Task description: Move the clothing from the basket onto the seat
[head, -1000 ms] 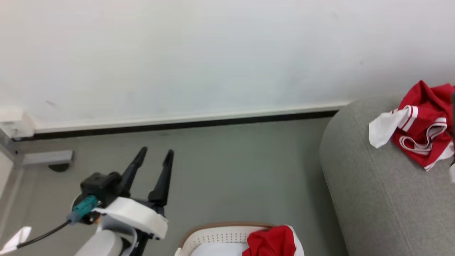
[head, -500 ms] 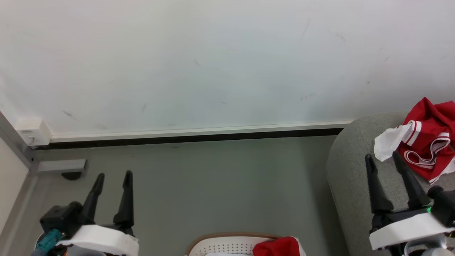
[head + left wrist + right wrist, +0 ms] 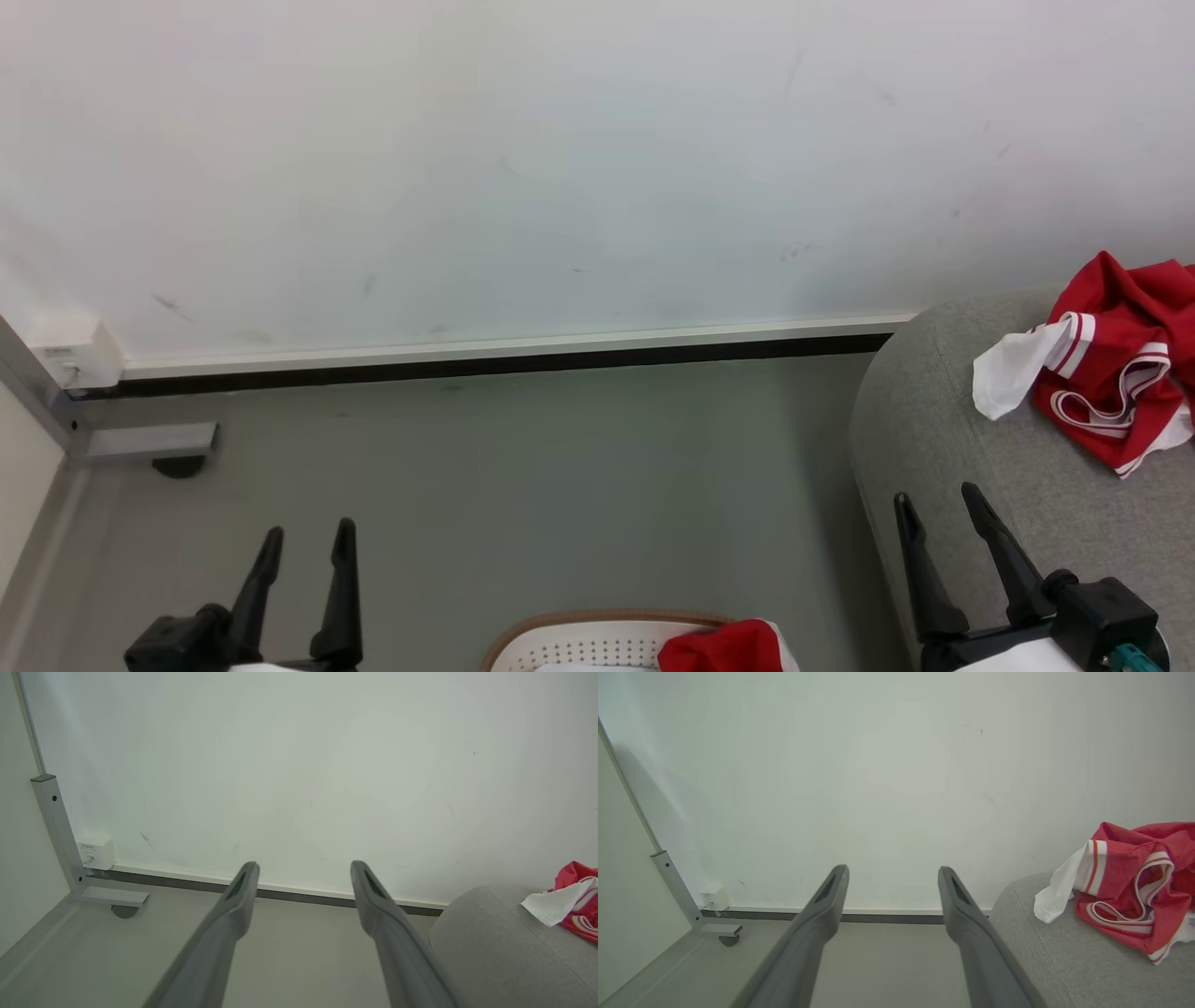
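Note:
A crumpled red clothing piece with white stripes (image 3: 1111,373) lies on the light-grey seat (image 3: 943,420) at the right; it shows too in the right wrist view (image 3: 1129,891) and left wrist view (image 3: 577,896). The white basket with its tan rim (image 3: 569,639) peeks up at the bottom edge, with more red clothing (image 3: 719,646) inside. My left gripper (image 3: 306,541) hangs open over the floor at lower left, holding nothing. My right gripper (image 3: 936,499) stands open and empty over the seat's front edge, below the garment.
A white wall with a dark baseboard (image 3: 485,362) runs behind the grey floor (image 3: 523,485). A metal frame foot with a caster (image 3: 154,443) and a small white box (image 3: 75,353) stand at the left corner.
Both grippers have dropped lower in the head view and stay open. The right one came into view beside the garment, then drew down and left away from it. The camera shifted too.

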Controlling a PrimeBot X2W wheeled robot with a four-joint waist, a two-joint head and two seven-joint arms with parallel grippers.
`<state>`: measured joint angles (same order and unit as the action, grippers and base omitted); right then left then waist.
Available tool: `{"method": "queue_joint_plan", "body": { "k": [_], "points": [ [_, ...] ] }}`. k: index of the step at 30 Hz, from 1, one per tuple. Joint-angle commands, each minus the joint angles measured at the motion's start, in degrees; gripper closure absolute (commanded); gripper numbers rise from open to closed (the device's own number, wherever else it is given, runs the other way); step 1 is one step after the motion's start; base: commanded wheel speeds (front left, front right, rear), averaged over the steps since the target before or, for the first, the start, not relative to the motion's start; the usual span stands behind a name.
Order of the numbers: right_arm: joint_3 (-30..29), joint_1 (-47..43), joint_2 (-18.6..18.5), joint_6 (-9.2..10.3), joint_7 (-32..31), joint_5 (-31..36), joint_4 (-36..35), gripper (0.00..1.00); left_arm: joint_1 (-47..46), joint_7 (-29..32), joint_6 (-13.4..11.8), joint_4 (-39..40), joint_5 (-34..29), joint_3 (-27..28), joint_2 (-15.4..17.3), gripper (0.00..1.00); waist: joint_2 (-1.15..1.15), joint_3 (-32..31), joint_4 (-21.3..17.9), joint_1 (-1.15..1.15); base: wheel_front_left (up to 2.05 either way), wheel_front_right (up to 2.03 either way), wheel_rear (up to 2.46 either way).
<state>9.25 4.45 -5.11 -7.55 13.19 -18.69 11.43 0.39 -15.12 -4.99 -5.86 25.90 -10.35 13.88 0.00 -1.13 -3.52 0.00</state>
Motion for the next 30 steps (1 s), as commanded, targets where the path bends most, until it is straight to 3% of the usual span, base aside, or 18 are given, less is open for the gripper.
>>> {"method": "queue_joint_plan", "body": {
  "k": [1, 13, 30],
  "points": [
    [0.25, 0.1, 0.15, 0.13, 0.55, 0.54, 0.62, 0.0, 0.71, -0.04, 0.6, -0.34, -1.12, 0.75, -0.66, 0.0, 0.0, 0.0, -0.06, 0.0, 0.0, 0.0, 0.0],
    [0.51, 0.93, 0.73, 0.13, 1.6, 0.61, 1.63, 0.0, 0.16, -0.04, 4.54, -2.02, -5.04, 4.51, -4.66, 0.0, 0.0, 0.25, -0.25, 0.0, 0.0, 0.0, 0.0],
    [-0.63, 1.94, 1.05, 0.13, 1.65, 1.05, 1.92, 0.0, -1.3, -0.04, 7.87, -3.84, -8.31, 7.21, -6.86, 0.0, 0.0, 1.59, -1.2, 0.0, 0.0, 0.0, 0.0]
  ]
}}
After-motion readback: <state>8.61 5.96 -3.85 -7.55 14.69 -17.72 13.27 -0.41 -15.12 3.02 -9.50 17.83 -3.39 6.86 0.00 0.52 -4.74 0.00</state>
